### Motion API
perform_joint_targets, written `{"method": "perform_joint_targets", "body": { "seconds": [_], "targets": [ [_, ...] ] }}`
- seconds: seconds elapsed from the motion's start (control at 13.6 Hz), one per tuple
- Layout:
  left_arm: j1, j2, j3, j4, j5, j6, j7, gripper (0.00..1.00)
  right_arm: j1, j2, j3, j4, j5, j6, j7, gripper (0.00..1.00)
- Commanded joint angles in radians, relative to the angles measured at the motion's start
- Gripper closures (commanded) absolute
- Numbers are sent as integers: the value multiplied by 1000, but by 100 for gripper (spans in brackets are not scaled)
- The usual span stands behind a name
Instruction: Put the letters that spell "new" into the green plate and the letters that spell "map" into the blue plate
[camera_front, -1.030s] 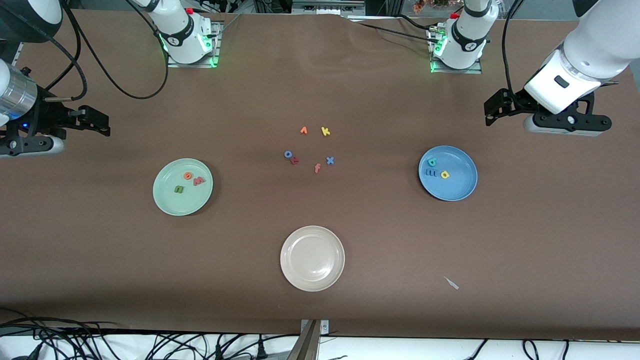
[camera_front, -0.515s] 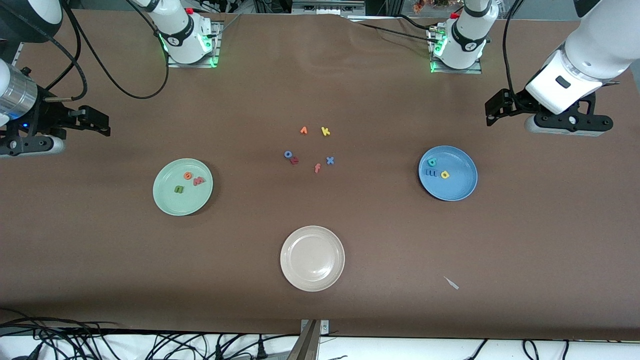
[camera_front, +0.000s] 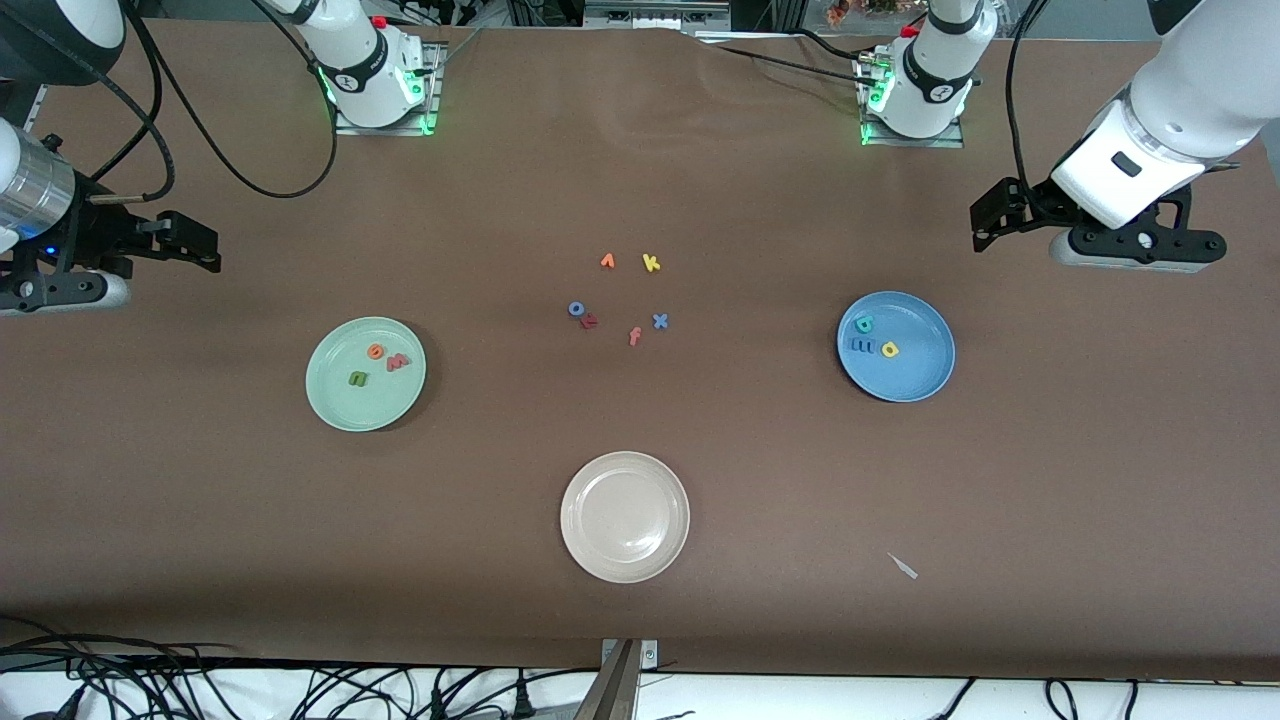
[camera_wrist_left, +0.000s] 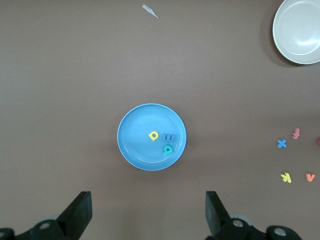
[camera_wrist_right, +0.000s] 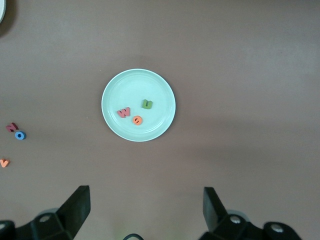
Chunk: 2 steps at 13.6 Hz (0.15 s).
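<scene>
I log: n, e, w in green plate; m, a, p in blue plate. Left gripper, right gripper spread wide, empty; wrist views show the jaws.

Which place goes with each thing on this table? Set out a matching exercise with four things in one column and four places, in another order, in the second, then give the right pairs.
Things
1. salmon-red w
2. yellow p
3. yellow k
4. beige-white plate

Places
A. in the blue plate
B. on the bare table, among the loose letters at mid-table
C. in the green plate
D. nearest of the three plates to the front camera

Pairs: 1-C, 2-A, 3-B, 4-D
</scene>
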Motion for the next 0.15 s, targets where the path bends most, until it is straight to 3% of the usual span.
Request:
{"method": "perform_joint_targets", "body": {
  "seconds": [0.0,0.07],
  "targets": [
    [6,-1,2,15,-18,-23,7,0,-4,9,5,22,-6,-1,-5,0],
    [6,-1,2,15,-18,-31,5,0,-4,9,5,22,-8,-3,-5,0]
  ]
}}
